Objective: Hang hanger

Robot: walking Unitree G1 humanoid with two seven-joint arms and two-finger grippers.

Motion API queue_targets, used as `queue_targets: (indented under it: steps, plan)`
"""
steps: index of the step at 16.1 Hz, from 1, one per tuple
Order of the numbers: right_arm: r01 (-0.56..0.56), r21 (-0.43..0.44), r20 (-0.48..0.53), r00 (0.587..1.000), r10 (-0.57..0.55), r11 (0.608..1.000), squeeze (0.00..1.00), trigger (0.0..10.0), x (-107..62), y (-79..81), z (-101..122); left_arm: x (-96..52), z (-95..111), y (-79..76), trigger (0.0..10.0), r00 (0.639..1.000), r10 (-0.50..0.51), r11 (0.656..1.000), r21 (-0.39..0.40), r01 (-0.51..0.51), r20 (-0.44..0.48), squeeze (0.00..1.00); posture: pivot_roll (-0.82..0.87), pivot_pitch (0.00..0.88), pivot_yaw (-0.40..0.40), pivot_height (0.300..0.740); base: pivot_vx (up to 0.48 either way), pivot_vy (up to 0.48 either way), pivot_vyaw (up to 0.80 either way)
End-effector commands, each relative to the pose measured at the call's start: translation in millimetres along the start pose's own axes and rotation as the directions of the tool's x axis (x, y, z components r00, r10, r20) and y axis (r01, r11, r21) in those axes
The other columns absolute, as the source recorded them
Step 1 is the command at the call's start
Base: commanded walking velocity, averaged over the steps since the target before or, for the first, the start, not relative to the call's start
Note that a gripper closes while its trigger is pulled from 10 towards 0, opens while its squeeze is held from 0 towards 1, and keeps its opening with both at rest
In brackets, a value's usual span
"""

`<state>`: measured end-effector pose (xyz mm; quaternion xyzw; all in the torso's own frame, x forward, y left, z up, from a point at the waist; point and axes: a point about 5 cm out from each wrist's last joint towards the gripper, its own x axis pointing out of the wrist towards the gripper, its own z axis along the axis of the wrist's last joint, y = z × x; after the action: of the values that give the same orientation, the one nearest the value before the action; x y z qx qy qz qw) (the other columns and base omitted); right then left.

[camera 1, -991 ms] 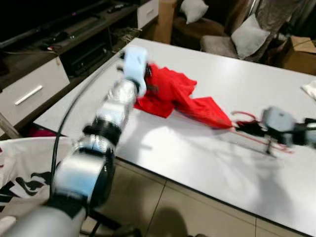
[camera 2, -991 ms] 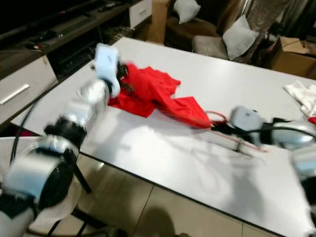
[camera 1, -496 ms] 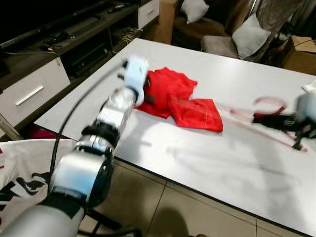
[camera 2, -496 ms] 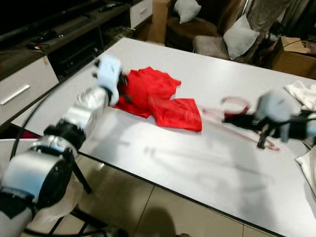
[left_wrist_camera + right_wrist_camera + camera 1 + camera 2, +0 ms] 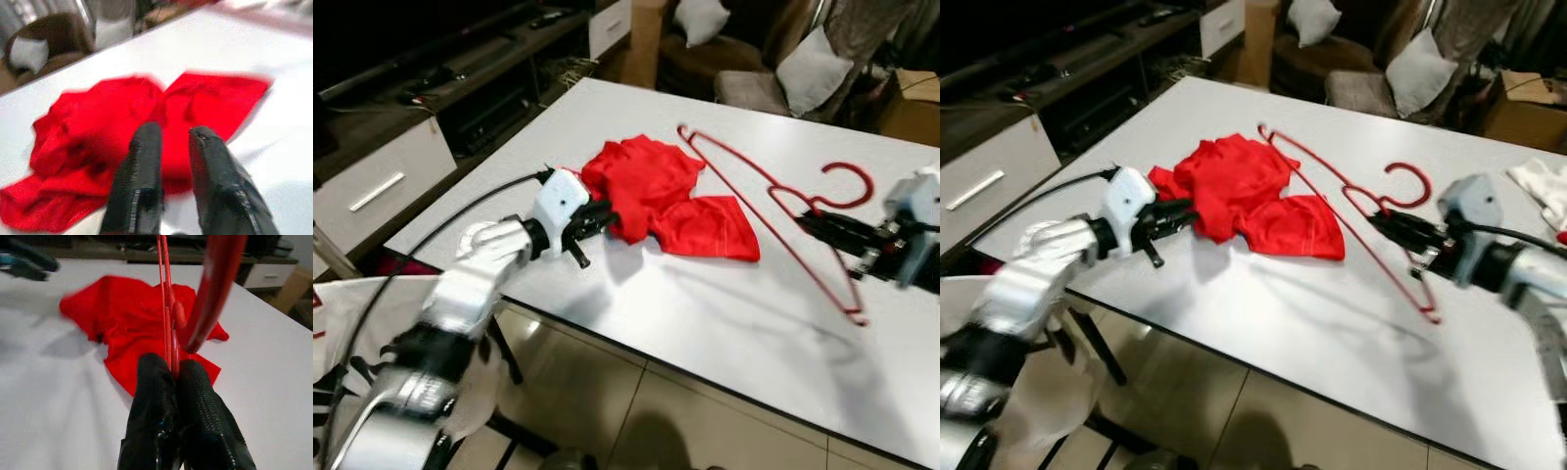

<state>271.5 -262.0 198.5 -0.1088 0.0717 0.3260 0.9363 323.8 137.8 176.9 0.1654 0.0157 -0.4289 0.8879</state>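
- The right gripper [image 5: 172, 377] has its two black fingers pinched tight on the thin red wire hanger [image 5: 766, 196], grabbing it right below the hook.
- That hanger is up off the white rectangular table [image 5: 724, 323], tilted. One corner reaches over the far side of the cloth, the other points toward the table's near edge, and the hook curls up just beside the gripper.
- Crumpled red cloth garment [image 5: 671, 201] sits on the table, left of the middle, bunched up at one end and flatter toward the hanger side. Can't tell if the hanger wire touches it at all.
- The left gripper [image 5: 172, 139] is at the near-left edge of the cloth. Its fingers are a narrow gap apart with nothing between them, tips right over the red fabric.
- A black cable [image 5: 431, 245] loops along the left arm.
- Behind the table there's a brown armchair with grey cushions [image 5: 803, 73], and off to the left a low dark TV cabinet with a white drawer [image 5: 382, 181].
- Tiled floor [image 5: 636, 421] below the table edge.
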Motion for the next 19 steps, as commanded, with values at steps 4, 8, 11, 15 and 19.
queue_targets:
  steps: [4,8,11,15,19]
  plan:
    - [0.189,0.143,-0.023,0.982,-0.188,0.971,0.0,10.0,9.3,14.2,0.6,-29.5,37.9,-12.7,10.0,0.957,0.002,0.984,-0.17,0.05,0.292,1.0,-0.06,0.0,0.039,0.74,0.0,0.0,0.0]
    - [0.336,0.177,0.045,0.936,-0.349,0.925,0.0,10.0,18.4,33.2,10.4,-31.1,48.8,4.5,10.0,0.88,0.388,0.894,-0.344,-0.287,0.274,0.63,-0.07,0.0,0.034,0.74,0.0,0.0,0.0]
    - [0.412,0.226,0.086,0.894,-0.439,0.883,0.0,10.0,25.5,62.7,9.4,-21.2,43.1,-8.7,10.0,0.851,0.482,0.852,-0.337,-0.401,0.208,0.27,-0.07,0.0,0.033,0.74,0.0,0.0,0.0]
    - [0.479,0.27,0.076,0.854,-0.514,0.835,0.0,10.0,33.4,81.0,1.5,-16.0,23.7,-26.0,10.0,0.879,0.454,0.872,-0.277,-0.404,0.146,0.22,-0.08,0.0,0.036,0.74,0.0,0.0,0.0]
    - [0.613,0.289,0.115,0.741,-0.662,0.736,0.0,10.0,34.4,86.9,4.0,-14.7,14.8,-33.8,10.0,0.86,0.492,0.838,-0.342,-0.425,0.137,0.29,-0.08,0.0,0.028,0.74,0.0,0.0,-0.52]
